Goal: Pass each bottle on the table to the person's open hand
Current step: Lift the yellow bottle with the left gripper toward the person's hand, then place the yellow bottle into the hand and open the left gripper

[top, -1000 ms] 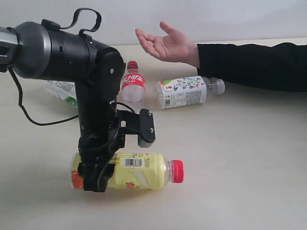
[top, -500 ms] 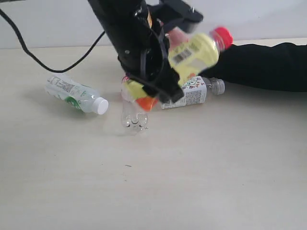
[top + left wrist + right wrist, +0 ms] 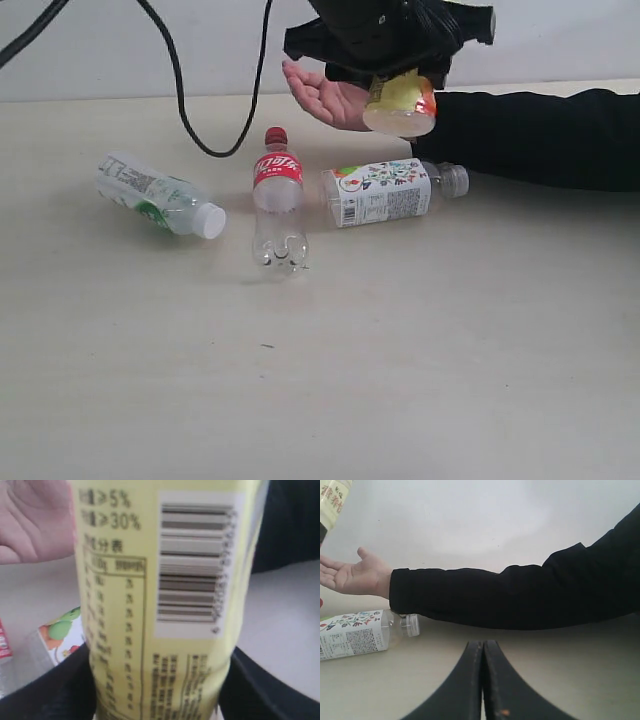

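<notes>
1. Fingers on the left arm [image 3: 60, 695] clamp the yellow bottle [image 3: 400, 103] around its body, one on each side.
2. That bottle hangs in the air just beside the person's open hand [image 3: 322, 95], on its wrist side; whether it touches the palm cannot be told.
3. Nearest the hand, on the surface [image 3: 450, 350], lies the floral-label bottle [image 3: 380, 192]; the red-label bottle [image 3: 277, 195] is a little farther off, and the green-white bottle [image 3: 158, 195] lies farthest from the hand.
4. Fingers on the right arm [image 3: 465, 680] are pressed together on nothing, well above the surface and apart from the hand.
</notes>
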`<state>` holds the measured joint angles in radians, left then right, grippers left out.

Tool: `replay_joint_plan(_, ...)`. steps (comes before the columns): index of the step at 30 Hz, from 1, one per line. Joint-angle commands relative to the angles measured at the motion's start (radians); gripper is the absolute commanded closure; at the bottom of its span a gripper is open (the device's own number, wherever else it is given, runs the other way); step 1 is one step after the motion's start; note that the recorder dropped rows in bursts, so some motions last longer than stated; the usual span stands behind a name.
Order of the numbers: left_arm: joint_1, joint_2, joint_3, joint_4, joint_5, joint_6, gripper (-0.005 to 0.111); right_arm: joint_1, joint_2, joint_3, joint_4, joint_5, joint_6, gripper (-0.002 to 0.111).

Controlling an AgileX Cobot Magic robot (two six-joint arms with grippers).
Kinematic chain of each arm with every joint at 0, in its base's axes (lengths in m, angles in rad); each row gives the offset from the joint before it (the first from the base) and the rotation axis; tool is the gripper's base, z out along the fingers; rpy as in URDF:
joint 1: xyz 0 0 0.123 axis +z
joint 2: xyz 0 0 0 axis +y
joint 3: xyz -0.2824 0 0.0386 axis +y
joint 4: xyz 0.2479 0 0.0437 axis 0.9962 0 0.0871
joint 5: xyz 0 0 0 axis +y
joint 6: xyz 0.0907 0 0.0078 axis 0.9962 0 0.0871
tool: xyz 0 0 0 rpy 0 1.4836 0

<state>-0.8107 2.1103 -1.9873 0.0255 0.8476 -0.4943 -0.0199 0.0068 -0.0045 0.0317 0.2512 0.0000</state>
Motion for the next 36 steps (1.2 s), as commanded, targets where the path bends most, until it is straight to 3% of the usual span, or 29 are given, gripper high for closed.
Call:
replay_joint_plan(1, 0.106, 0.056, -0.037, -0.312, -0.107, -0.019, 0.107, -0.004, -0.007, 0.005, -0.005, -0.004, 0.000, 0.108)
replay_joint_plan(6, 0.223, 0.126, -0.037, -0.842, -0.139, 0.311, 0.107, -0.004, -0.007, 0.005, -0.005, -0.004, 0.000, 0.108)
replay_joint_plan(12, 0.252, 0.182, -0.037, -1.017, -0.272, 0.342, 0.107, -0.004, -0.007, 0.005, -0.005, -0.004, 0.000, 0.108)
replay_joint_plan(36, 0.267, 0.206, -0.005, -1.022, -0.327, 0.360, 0.107, -0.004, -0.007, 0.005, -0.005, -0.004, 0.000, 0.108)
